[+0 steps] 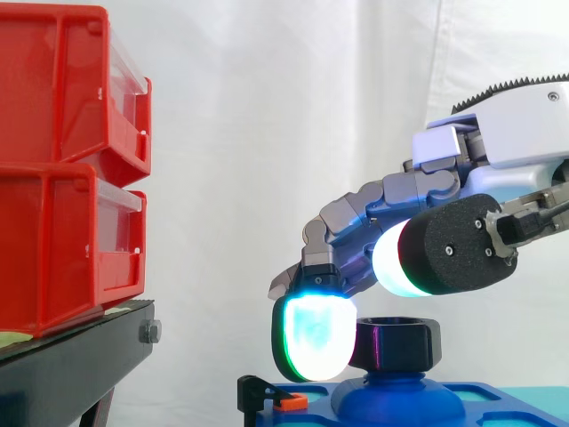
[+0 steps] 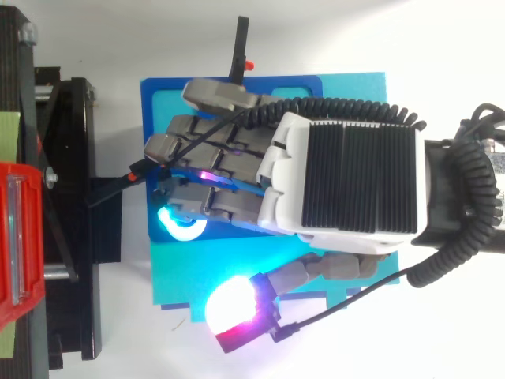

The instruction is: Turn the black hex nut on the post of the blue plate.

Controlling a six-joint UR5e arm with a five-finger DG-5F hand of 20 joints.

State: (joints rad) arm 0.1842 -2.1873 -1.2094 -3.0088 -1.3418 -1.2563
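Side view: hand (image 1: 427, 191) curled over the black hex nut (image 1: 397, 342), fingers (image 1: 311, 340) pressing its left face.

Nut (image 1: 397, 342): black, glossy, hex, flats vertical, axis upright. It sits level on the post (image 1: 397, 393), not cocked, with a round rim showing on its top face. Post: blue, and visible below the nut as a smooth dome that widens towards its foot, where it's broader than the nut. It rises straight out of the plate (image 1: 500, 398). Plate: blue, flat, lying level, with lighter teal recessed pockets either side of the post. From above, the plate (image 2: 147, 118) is a rectangle, dark blue border round teal panels. Can't tell how far down the nut is threaded.
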